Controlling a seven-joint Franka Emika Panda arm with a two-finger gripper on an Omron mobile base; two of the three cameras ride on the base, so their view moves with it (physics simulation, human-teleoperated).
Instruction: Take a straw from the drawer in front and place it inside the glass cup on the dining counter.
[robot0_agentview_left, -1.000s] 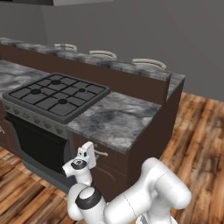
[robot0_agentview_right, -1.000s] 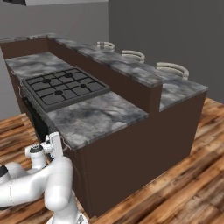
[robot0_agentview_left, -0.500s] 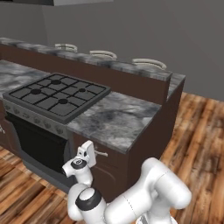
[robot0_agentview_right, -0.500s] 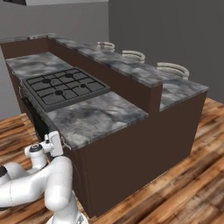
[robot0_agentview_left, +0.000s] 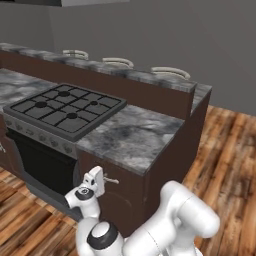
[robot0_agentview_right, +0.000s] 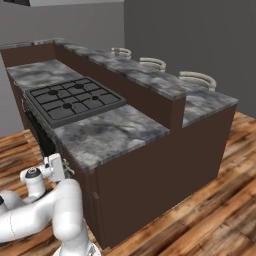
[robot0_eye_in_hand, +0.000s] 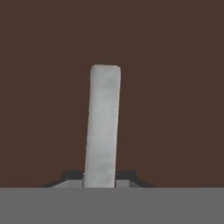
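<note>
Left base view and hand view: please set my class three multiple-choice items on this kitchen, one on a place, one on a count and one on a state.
1. Where does the black gas stove sit?
A. On the wooden floor
B. In the grey worktop, in front of the raised dining counter
C. On top of the dining counter

2. How many pale curved stool backs show behind the dining counter?
A. One
B. Five
C. Three

3. How is the drawer?
A. Slightly open, with the pincer closed on its handle
B. Pulled fully out
C. Lying on the floor

Key:
1 B: the gas stove lies in the worktop, below the dining counter.
2 C: three stool backs rise behind it.
3 A: the drawer front is slightly out, and the pincer flanks the handle.
</note>
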